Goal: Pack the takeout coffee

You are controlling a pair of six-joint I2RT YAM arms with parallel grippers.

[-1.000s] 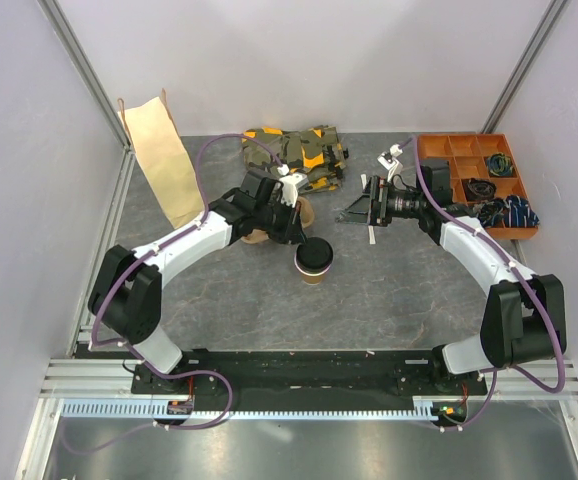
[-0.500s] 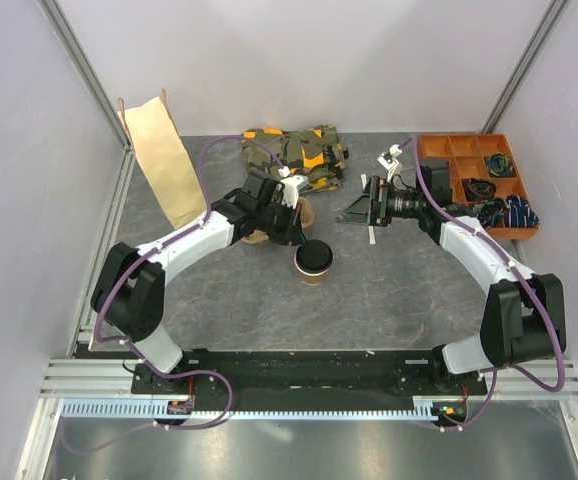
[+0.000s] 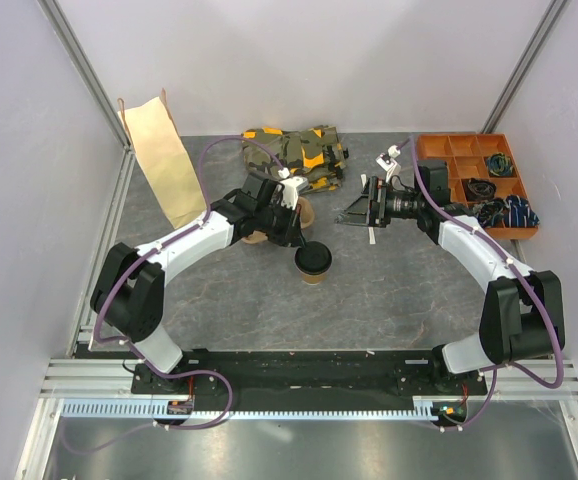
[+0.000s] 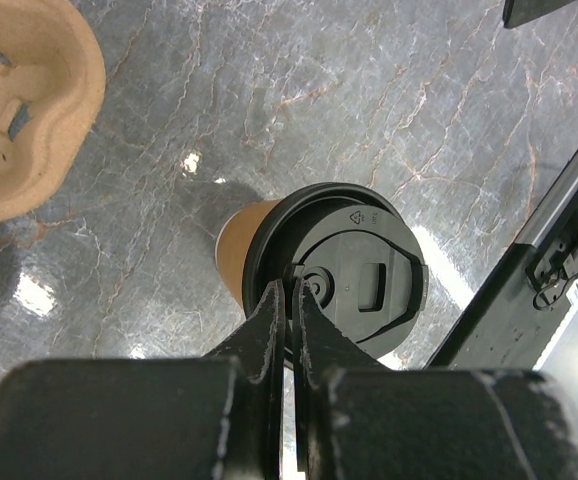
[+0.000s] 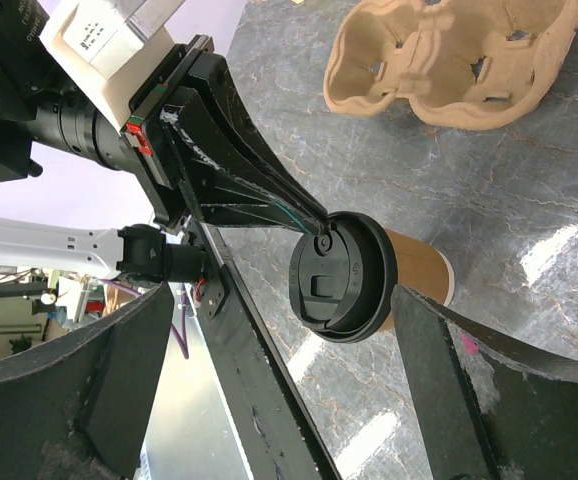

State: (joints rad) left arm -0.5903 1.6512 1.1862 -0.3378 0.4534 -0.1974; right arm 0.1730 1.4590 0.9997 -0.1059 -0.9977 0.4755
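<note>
Takeout coffee (image 3: 313, 262): a small tan kraft-paper cup closed by a round black plastic lid that carries a moulded rectangular recess and a small round boss near its rim. It stands upright on the grey marbled bench (image 3: 389, 290), near the centre and between the two arms. The left hand (image 4: 291, 292) has its fingers pressed together, their tips meeting the lid top at the boss; no part of the lid shows between them. The right hand (image 5: 281, 300) is spread wide and faces the cup from the side without touching it. Containers: a brown pulp cup tray (image 4: 29, 110) lies on the bench just beyond the cup, apart from it and partly hidden under the left arm in the top view. A tall tan paper bag (image 3: 159, 160) stands at the far left, leaning against the wall. An orange compartment organiser (image 3: 434, 150) sits at the far right; some compartments hold dark coiled items, and a blue-and-white striped item (image 3: 514, 212) lies at its near right corner. A camouflage-patterned cloth (image 3: 299, 148) lies at the far edge.
</note>
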